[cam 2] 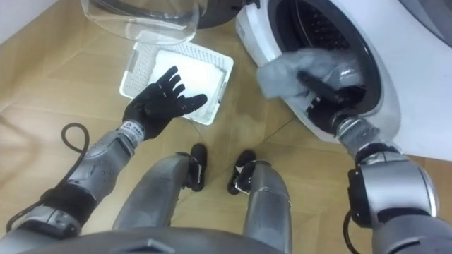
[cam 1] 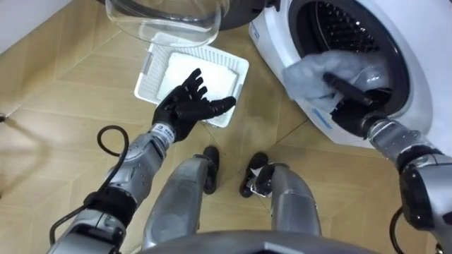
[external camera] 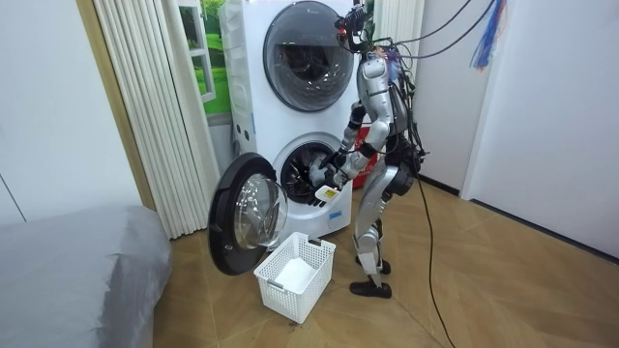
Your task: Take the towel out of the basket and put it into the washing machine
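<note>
Two hands logged, nearest first. The left hand (cam 1: 187, 104) hovered with fingers straight and spread, holding nothing. The white basket (cam 1: 150, 76) lay on the floor just under and beyond its fingertips; the bottom looked pale and flat, and whether any cloth lay in it could not be told.

The right hand (cam 1: 351, 94) was reached out to the lower washing machine (cam 1: 424, 92), its fingers curled on the grey towel (cam 1: 308, 74). The towel sat bunched ahead of that hand, draped over the lower rim of the opening and partly outside it. Beyond the hand the drum (cam 1: 346, 28) stood open and dark. The door (cam 1: 166, 21) was swung wide, on the far side of the left hand.

Judgement: pickup and carry done, loading about half done. Left to do: push the towel fully past the rim, let go, draw the hand clear.
</note>
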You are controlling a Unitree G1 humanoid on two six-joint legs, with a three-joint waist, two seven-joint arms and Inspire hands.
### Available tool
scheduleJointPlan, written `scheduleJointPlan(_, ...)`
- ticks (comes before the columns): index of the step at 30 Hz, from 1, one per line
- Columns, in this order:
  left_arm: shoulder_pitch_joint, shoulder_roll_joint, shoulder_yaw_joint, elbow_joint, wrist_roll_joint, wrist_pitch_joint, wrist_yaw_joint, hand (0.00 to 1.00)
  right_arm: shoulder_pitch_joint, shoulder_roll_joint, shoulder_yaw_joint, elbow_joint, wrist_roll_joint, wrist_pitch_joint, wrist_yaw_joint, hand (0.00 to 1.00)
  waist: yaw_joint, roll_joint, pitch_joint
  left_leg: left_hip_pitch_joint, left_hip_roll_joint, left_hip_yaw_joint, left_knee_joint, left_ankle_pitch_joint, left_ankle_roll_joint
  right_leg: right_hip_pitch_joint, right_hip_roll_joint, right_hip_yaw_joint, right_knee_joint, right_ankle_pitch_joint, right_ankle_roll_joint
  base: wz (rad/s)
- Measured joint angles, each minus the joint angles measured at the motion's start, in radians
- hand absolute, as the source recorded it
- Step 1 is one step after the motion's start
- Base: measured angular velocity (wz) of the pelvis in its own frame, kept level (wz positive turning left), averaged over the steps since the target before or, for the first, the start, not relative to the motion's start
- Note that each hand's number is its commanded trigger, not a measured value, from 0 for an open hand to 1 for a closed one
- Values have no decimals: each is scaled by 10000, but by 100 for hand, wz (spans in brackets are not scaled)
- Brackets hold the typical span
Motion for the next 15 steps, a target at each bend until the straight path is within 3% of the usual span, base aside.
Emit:
scheduleJointPlan(5,58,92,-37,-23,12,0,465,0,-610,-34,-615,-6,1127,3,-980,100,-211,-48,-14,-3,-35,1,46,13,21,-1,-61,-31,78,0,-4,1)
scheduleJointPlan(6,96,84,-102,-67,20,4,631,0,-677,-32,-763,-89,1352,89,-1288,85,-235,-69,-26,-10,-59,3,42,20,32,-16,-82,-19,96,-1,-2,4)
scheduleJointPlan(7,135,84,-140,-143,20,7,723,0,-687,-32,-813,-167,1455,161,-1461,64,-247,-83,-33,-23,-85,2,42,24,41,-36,-110,-17,129,-9,13,6)
scheduleJointPlan(8,196,63,-185,-288,44,15,872,0,-708,-32,-1012,-332,1508,225,-1874,6,-261,-123,-40,-51,-144,9,56,35,63,-99,-176,11,229,-35,51,8)
scheduleJointPlan(9,214,1,-180,-372,48,16,988,0,-817,-32,-1074,-341,1537,230,-2255,0,-263,-131,-44,-91,-171,24,64,53,95,-137,-214,12,253,-39,59,9)
scheduleJointPlan(15,142,-180,-350,-488,33,12,1732,0,-1198,-31,-1484,-357,2796,256,-3817,0,-423,-161,-45,-132,-318,33,107,125,227,-156,-401,-24,391,-45,167,8)
